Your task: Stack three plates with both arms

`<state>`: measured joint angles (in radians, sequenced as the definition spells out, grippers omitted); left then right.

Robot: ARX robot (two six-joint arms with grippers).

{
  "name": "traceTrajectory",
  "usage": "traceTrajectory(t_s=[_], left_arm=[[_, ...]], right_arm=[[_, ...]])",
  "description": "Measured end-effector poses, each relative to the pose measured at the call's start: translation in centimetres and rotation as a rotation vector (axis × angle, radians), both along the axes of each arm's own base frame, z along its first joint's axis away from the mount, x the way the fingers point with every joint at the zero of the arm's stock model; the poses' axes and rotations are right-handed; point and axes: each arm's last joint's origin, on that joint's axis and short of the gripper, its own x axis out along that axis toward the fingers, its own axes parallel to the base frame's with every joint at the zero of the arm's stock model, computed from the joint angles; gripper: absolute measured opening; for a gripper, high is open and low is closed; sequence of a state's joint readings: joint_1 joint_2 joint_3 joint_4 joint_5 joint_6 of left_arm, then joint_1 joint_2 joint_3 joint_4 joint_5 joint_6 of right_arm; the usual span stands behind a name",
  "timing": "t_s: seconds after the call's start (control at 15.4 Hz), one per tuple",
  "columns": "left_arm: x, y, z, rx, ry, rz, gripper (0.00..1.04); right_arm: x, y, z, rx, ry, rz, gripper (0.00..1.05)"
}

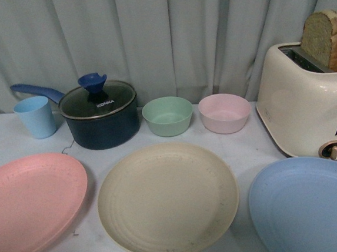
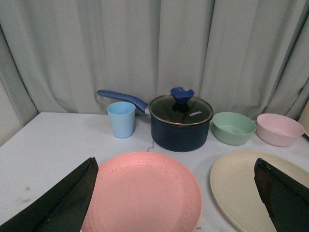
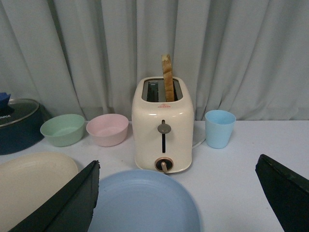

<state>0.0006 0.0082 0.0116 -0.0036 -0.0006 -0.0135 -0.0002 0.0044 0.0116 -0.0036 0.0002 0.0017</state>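
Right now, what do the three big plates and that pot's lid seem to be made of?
The pink plate, cream plate and blue plate look like matte plastic or melamine: dull, even colour, no glaze shine, faint moulded rings. The pot lid seems glass with a metal rim: dark, glossy, reflective.

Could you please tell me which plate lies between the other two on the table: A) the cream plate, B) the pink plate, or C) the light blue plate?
A: in the front view the cream plate lies in the middle, with the pink plate on one side and the light blue plate on the other, and none stacked yet.
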Motion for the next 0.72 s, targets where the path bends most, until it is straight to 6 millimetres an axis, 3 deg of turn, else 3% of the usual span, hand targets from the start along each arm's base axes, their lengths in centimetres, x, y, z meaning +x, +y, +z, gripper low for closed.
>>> traceTrajectory(t_s=[0.72], left_arm=[[0.0,0.0,0.0,0.0,0.0,0.0,0.98]], right_arm=[[0.0,0.0,0.0,0.0,0.0,0.0,0.98]])
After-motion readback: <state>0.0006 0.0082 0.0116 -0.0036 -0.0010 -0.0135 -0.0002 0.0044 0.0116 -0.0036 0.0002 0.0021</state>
